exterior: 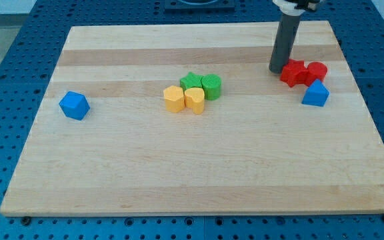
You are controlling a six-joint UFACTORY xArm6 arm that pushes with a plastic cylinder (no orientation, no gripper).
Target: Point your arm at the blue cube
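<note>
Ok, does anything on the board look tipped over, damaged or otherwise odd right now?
Nothing stands out. Every block sits flat and intact on the wooden board. My tip rests beside the red blocks at the view's right, next to a blue block, far from the blue cube alone at the left.

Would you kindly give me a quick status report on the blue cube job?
My tip at the view's upper right, touching the red star block. Blue cube far off at the view's left, untouched. Yellow-green cluster sits between, on the straight line.
</note>
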